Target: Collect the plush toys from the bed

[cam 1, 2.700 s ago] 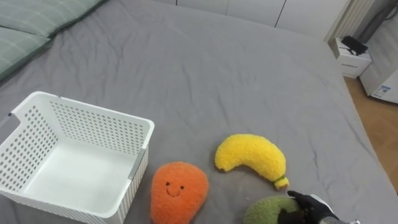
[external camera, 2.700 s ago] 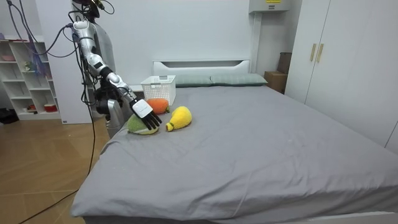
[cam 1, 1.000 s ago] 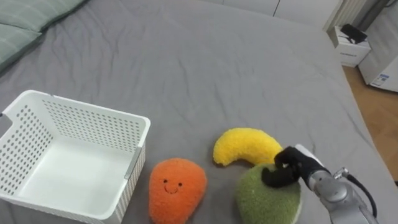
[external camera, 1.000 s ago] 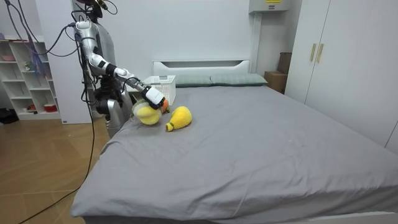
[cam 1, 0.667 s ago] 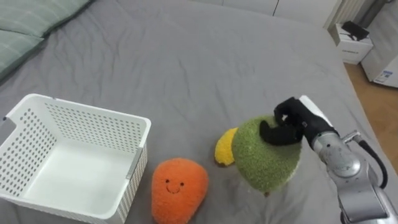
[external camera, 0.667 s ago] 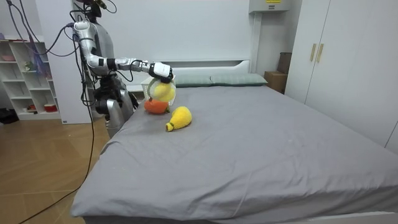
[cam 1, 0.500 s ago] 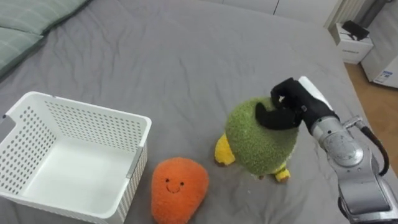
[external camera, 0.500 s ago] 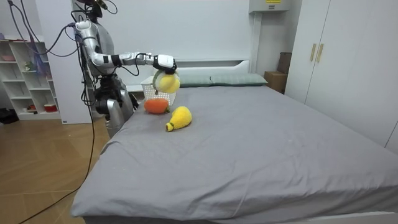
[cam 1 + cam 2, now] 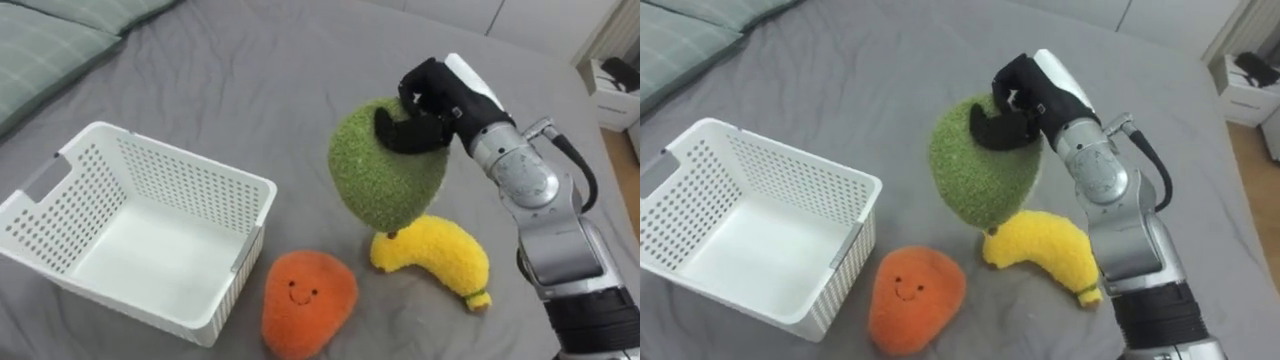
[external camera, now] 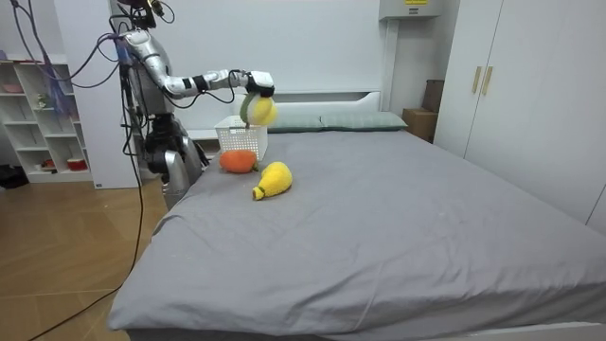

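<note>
Right hand [image 9: 432, 97] is curled tight on the top of the green plush [image 9: 385, 185]. Arm is stretched forward, with the plush hanging above the banana plush [image 9: 430, 258], beside the white basket [image 9: 190, 172].

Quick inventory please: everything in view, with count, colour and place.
Round fuzzy plush toy: 1, green, held up over the bed, right of the basket.
Plush banana: 1, yellow, on the sheet below the green toy.
Smiley-faced plush toy: 1, orange, on the sheet by the basket's near corner.
Perforated plastic basket: 1, white, empty, left side.
Bed sheet: 1, grey, under everything.
Pillows: 2, greenish, upper left.
Right hand: 1, black and white, shut on the green toy.
</note>
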Controlling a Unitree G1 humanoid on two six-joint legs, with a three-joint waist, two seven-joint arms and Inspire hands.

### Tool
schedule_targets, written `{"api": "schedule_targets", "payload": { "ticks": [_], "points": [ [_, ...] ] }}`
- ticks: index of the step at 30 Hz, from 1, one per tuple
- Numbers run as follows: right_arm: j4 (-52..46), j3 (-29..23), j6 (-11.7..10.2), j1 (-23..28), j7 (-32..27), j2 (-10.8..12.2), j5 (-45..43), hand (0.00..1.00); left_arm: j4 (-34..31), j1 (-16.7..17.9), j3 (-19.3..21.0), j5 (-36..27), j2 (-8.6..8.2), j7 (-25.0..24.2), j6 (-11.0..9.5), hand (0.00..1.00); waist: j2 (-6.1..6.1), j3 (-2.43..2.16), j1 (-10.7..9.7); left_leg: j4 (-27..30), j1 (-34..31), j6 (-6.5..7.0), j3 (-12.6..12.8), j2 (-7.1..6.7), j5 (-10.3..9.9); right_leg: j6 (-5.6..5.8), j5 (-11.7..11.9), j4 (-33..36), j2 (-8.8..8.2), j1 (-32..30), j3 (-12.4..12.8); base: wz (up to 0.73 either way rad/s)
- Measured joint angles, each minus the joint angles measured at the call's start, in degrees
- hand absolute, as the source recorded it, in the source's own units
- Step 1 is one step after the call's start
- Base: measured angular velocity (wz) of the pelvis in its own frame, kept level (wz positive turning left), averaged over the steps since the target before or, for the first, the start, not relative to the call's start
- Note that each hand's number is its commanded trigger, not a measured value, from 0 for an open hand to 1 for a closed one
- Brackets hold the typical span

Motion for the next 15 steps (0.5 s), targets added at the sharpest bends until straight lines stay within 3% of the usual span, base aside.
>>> {"api": "schedule_targets", "payload": {
  "ticks": [4,9,15],
  "points": [
    [0.0,1.5,0.2,-2.1,-3.0,1.4,-0.1,1.0,-0.2,0.1,0.0,0.0,0.31,0.0,0.1,0.0,-0.03,0.0,2.7,0.0,-0.7,0.2,-1.6,-0.47,0.5,0.1,0.1,0.0,-0.44,0.1,-3.1,0.19],
    [2.2,6.3,0.2,-5.4,-4.2,1.6,0.2,1.0,-0.2,-0.1,0.0,0.4,0.43,0.0,0.3,0.0,-0.49,0.1,5.0,0.5,-2.0,0.32,-4.2,-1.11,1.0,0.2,0.0,0.0,-0.82,0.1,-5.6,0.28],
    [7.2,9.0,0.2,-7.8,-7.2,3.9,0.4,1.0,-0.6,-0.5,0.0,0.5,0.44,-0.1,0.3,0.0,-1.01,0.17,7.9,2.0,-3.9,0.27,-7.7,-1.91,1.5,0.41,-0.1,0.0,-1.01,0.4,-7.9,0.33]
  ]
}}
